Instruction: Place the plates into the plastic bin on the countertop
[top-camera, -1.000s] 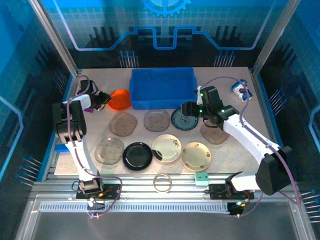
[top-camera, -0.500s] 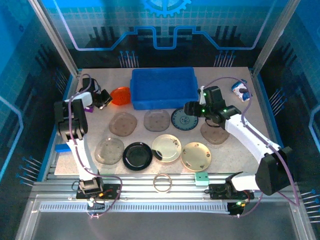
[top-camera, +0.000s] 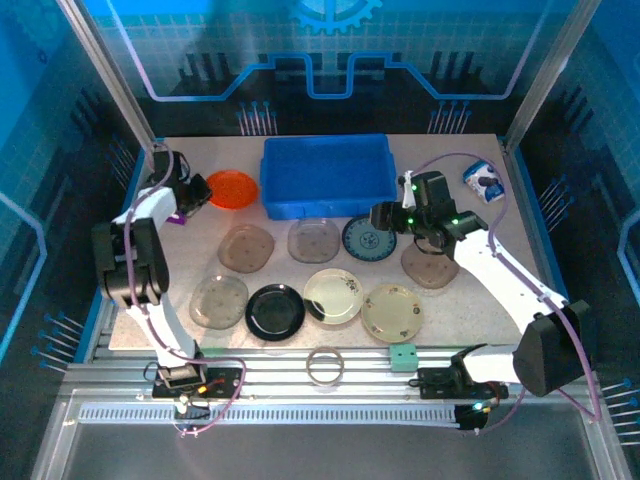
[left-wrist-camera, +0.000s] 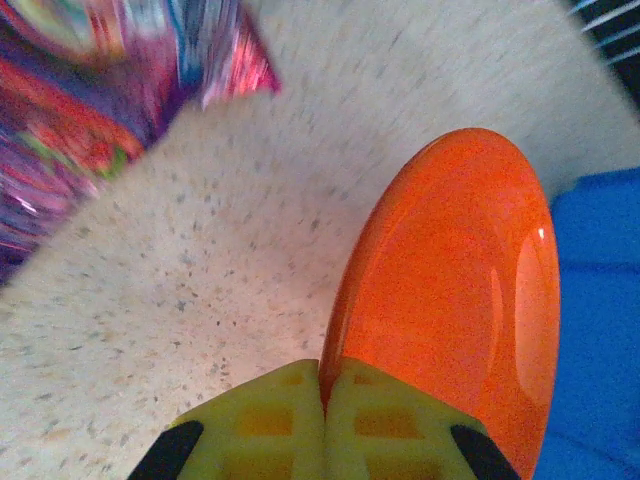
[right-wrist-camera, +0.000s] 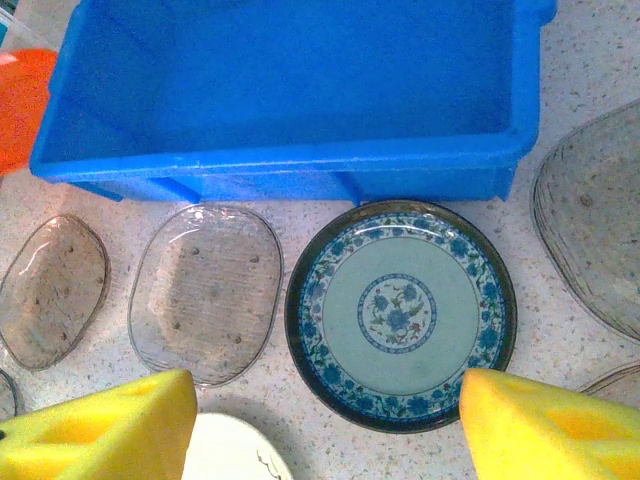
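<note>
left tool (left-wrist-camera: 323, 390): pads clamped on the rim of the orange plate (left-wrist-camera: 450, 290). plate tilted above the speckled table (left-wrist-camera: 200, 260), just beside the blue bin (top-camera: 325, 205) at its 9 o'clock. right tool (right-wrist-camera: 330, 425): fingers apart, holding nothing, over the blue patterned plate (right-wrist-camera: 400, 310), which lies flat at the bin's 6 o'clock. smoky clear plate (right-wrist-camera: 205, 290) flat just beside it at 9 o'clock.

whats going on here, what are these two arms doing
The left tool is shut on the rim of the orange plate, holding it tilted beside the left end of the plastic bin. The right tool hangs open over the blue patterned plate in front of the bin. No plate is in the bin yet; the rest lie on the countertop.
</note>
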